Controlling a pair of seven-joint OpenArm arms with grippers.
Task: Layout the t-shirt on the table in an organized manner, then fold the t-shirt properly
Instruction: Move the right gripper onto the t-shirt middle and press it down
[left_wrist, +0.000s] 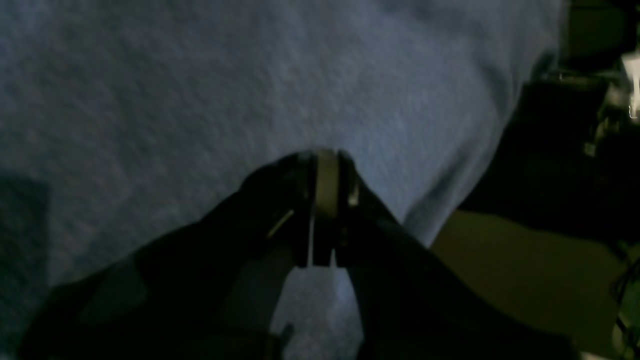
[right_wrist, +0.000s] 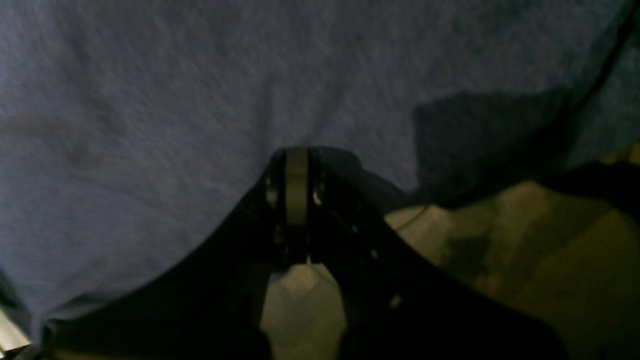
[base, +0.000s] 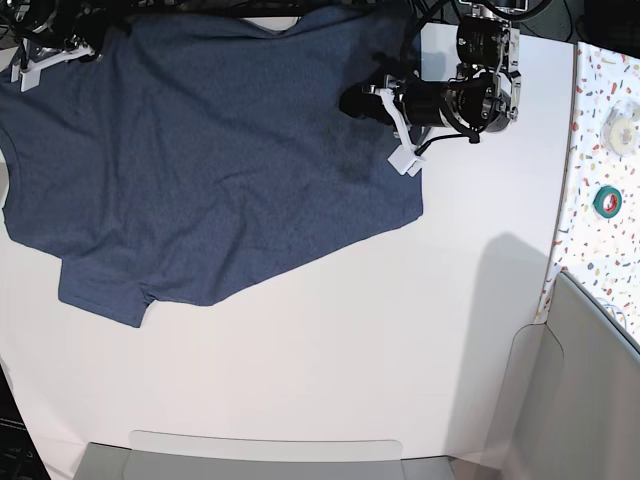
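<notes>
L hand (left_wrist: 327, 165) shut, empty, above t-shirt (base: 200, 150) | R hand (right_wrist: 296, 165) same

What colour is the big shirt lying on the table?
The short-sleeved cotton t-shirt is dark navy blue with a heathered, speckly look, seen best in the base view.

surface: white table (base: 330, 350), filling most of the base view
on it: navy t-shirt (base: 200, 150), spread across the upper left
</notes>
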